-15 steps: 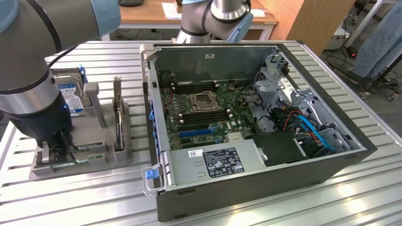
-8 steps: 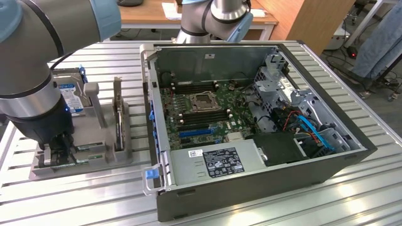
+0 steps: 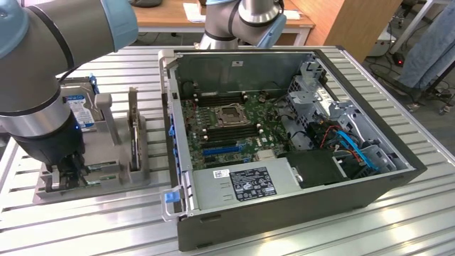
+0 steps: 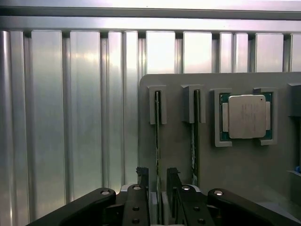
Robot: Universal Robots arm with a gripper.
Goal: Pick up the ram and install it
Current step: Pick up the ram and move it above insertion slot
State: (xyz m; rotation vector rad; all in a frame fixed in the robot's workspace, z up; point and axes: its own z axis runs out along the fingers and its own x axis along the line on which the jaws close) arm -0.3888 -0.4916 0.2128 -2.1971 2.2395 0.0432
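Note:
The ram (image 4: 157,136) is a thin green stick standing on edge in a slot of the grey holder (image 4: 244,174). My gripper (image 4: 158,184) is open and low over it, one dark finger on each side of the stick's near end, with a small gap on both sides. In the exterior view the gripper (image 3: 65,178) is down at the near end of the grey holder (image 3: 106,184), on that view's left, and hides the stick there.
A second stick (image 4: 194,141) stands in the neighbouring slot, and a square silver processor (image 4: 247,116) lies beside it. A hard drive (image 3: 82,109) and an upright board (image 3: 133,130) also sit in the holder. The open computer case (image 3: 284,213) with its motherboard (image 3: 227,125) is on the exterior view's right.

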